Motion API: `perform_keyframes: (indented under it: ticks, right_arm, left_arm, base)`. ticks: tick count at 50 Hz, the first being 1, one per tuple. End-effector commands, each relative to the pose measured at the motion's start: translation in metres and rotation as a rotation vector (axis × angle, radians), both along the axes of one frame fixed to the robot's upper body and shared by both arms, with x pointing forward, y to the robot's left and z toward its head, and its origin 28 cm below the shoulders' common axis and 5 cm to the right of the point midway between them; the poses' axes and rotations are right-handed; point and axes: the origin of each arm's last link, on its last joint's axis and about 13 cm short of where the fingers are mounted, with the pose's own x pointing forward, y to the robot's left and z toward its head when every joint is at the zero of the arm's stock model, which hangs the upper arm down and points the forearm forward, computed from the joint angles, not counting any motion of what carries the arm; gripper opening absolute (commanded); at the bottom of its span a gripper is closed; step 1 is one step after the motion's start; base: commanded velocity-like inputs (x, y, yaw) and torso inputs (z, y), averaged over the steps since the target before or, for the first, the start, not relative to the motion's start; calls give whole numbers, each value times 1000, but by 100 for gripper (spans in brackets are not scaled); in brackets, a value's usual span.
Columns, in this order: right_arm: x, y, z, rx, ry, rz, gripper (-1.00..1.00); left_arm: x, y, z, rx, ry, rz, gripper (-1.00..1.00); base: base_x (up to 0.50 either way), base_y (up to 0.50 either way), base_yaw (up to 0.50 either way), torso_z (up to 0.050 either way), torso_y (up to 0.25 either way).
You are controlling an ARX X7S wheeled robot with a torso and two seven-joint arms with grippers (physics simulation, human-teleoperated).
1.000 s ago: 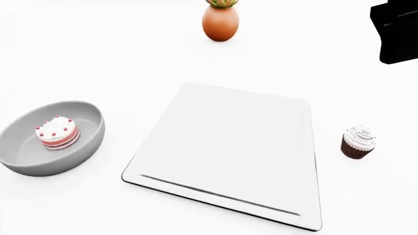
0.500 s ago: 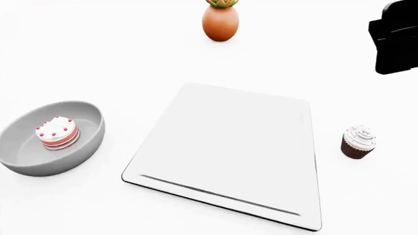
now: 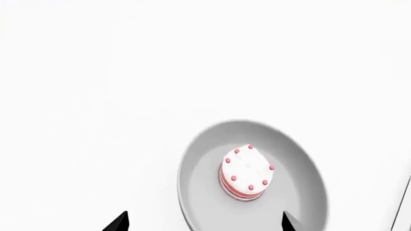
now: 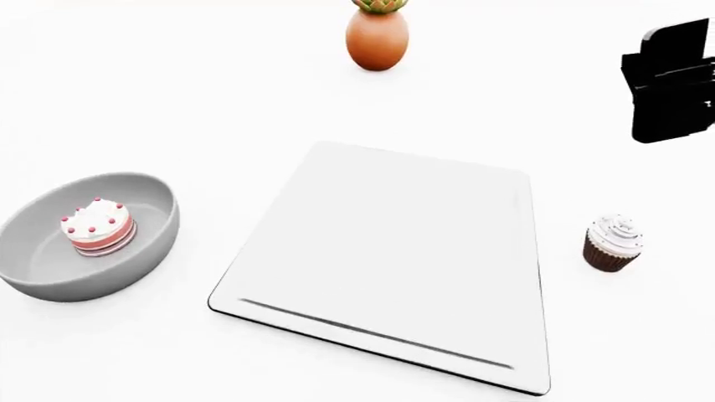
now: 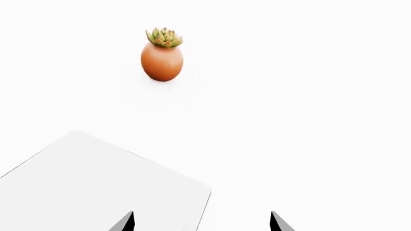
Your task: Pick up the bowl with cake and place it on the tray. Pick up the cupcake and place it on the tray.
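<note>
While no writing shows, cake sits in bowl.

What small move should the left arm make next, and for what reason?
Probably lower the left gripper toward the bowl's rim. Its jaws are open and hold nothing, the bowl with the cake sits on the table apart from the tray, and the wrist view looks down on the bowl.

Bowl left of tray, cupcake right.
</note>
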Motion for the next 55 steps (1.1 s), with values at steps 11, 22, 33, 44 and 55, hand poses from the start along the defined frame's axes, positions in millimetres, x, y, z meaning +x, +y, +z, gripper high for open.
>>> perform_keyframes:
  ticks: [11,22,33,44,55]
  right_arm:
    - [6,-3,-11,-3,24,0,100]
    - [7,-3,-11,-7,22,-4,100]
    - [7,-2,-10,-7,21,0,100]
    - [7,-3,-12,-5,23,-2,100]
    - [8,-4,-15,-9,31,-7,100]
  left_arm:
    - [46,17,-44,-94,-54,61,100]
    - [21,22,-42,-31,5,66,100]
    - [15,21,-39,-32,25,74,100]
    - [22,18,-47,-33,81,45,100]
    - [32,14,-56,-78,89,29,100]
  base:
    - [0,0,0,0,0]
    - [0,0,0,0,0]
    - [0,0,0,0,0]
    - [0,0,0,0,0]
    - [0,0,0,0,0]
